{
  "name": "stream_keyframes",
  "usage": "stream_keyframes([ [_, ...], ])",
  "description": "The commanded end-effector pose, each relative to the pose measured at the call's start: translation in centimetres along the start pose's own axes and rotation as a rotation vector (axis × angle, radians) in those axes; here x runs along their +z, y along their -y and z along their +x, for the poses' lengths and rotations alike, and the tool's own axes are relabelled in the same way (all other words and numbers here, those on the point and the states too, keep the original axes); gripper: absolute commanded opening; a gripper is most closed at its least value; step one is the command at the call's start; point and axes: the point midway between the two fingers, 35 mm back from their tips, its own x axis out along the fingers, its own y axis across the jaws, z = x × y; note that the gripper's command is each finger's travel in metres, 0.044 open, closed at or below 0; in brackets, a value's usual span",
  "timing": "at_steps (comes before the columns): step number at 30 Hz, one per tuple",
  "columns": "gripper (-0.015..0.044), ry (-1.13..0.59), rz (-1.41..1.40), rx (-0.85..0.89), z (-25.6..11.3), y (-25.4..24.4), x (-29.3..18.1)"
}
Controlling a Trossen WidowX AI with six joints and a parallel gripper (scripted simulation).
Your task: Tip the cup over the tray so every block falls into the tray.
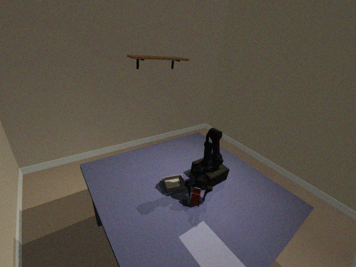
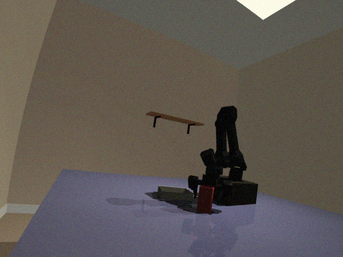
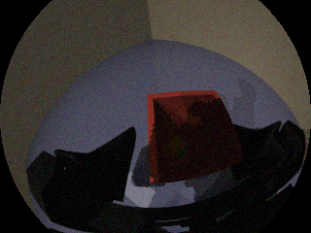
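One red cup stands upright on the desk, right of the shallow tray and nearer. The pincer is spread wide, its fingers either side of the cup. Something dim and greenish, too dark to identify, shows inside the cup.

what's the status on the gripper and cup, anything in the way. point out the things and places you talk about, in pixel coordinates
Gripper [image 1: 198, 193] [image 3: 174, 126] open, fingers either side of the cup. Red cup [image 1: 196, 198] [image 2: 205, 199] [image 3: 194, 167] upright on table, not gripped. Nothing visible blocking the grasp.
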Motion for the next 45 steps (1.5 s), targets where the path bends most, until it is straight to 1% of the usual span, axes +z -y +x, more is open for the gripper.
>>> stream_keyframes([
  [1,0.0387,-0.003,0.007,-0.004,0.4,0.1,-0.1],
  [3,0.0337,-0.003,0.007,-0.004,0.4,0.1,-0.1],
  [9,0.0337,-0.003,0.007,-0.004,0.4,0.1,-0.1],
  [25,0.023,-0.003,0.007,-0.004,0.4,0.1,-0.1],
  [34,0.0,-0.003,0.006,-0.004,-0.4,0.1,0.9],
  [45,0.0,-0.003,0.006,-0.004,-1.5,0.0,2.3],
])
